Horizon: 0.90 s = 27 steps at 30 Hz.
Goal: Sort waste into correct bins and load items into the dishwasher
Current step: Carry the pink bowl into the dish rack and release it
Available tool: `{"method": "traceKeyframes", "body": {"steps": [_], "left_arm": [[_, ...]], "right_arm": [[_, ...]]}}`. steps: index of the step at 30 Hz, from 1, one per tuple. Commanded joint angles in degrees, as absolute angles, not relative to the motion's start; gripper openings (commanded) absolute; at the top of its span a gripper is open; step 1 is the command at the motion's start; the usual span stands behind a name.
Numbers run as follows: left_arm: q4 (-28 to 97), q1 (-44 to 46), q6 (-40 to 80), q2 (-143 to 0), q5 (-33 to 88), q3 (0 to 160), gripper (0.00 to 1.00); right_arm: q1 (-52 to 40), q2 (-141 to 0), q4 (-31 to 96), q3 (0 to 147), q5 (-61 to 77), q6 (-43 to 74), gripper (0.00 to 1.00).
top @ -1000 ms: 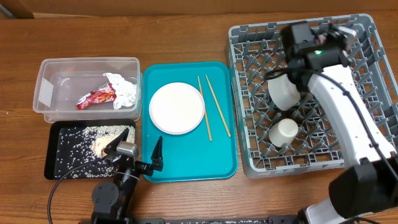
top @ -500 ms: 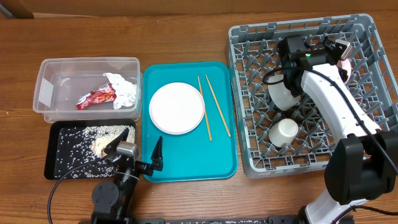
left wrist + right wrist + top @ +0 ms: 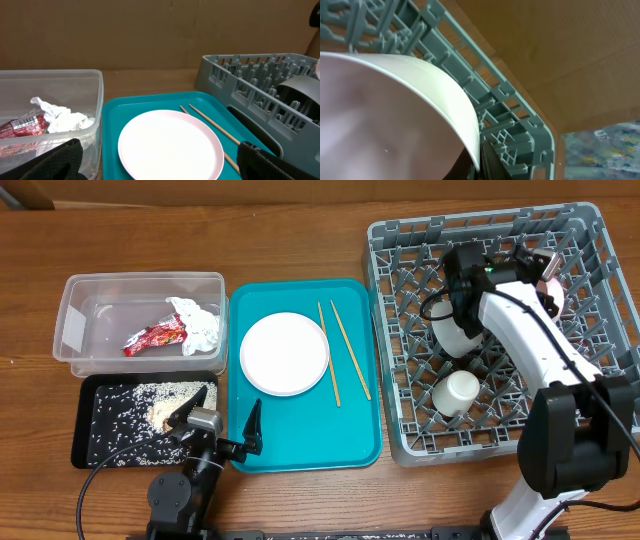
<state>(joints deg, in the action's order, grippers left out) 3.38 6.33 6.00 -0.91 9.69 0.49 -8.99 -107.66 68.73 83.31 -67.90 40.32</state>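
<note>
- On the left side of the table, we judge the waste sorting done. The red wrapper [image 3: 155, 336] and the tissue [image 3: 197, 320] lie in the clear tub [image 3: 140, 278], and the rice [image 3: 140, 425] is spread over the black tray [image 3: 95, 395].
- Over at the dish rack [image 3: 385, 330], a racked bowl [image 3: 455, 330] and a cup [image 3: 458, 392] sit among the pegs, so loading is partly done.
- Our right gripper [image 3: 540, 270] hangs over the rack's far side. In the wrist view its dark fingers sit either side of the rim of a held bowl [image 3: 395, 110], so it looks closed on that rim. We judge this bowl is just being placed and not yet let go.
- Our left gripper [image 3: 224, 423] rests near the front edge between the black tray and the teal tray [image 3: 300, 430], spread wide and holding nothing.
- What is left: the plate [image 3: 284, 353] and the chopsticks [image 3: 329, 355] lie side by side on the teal tray, not yet loaded.
</note>
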Motion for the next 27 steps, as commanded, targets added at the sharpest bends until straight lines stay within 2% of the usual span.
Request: {"method": "traceKeyframes", "body": {"steps": [1,17,18,23,27], "left_arm": [[3.3,6.0,6.6,-0.3,10.3,0.3,1.0],[3.3,6.0,6.6,-0.3,10.3,0.3,1.0],[3.3,6.0,6.6,-0.3,10.3,0.3,1.0],[3.3,6.0,6.6,-0.3,10.3,0.3,1.0],[3.3,6.0,6.6,-0.3,10.3,0.3,1.0]], "right_arm": [[-9.0,-108.4,68.6,80.0,-68.0,41.6,0.04],[-17.7,-108.4,71.9,78.4,-67.4,42.2,0.06],[-17.7,-108.4,72.3,78.5,-67.3,42.3,0.11],[-18.4,-108.0,76.0,81.4,-65.0,42.7,0.49],[-20.5,-107.3,83.5,87.3,-64.7,48.8,0.6]]}}
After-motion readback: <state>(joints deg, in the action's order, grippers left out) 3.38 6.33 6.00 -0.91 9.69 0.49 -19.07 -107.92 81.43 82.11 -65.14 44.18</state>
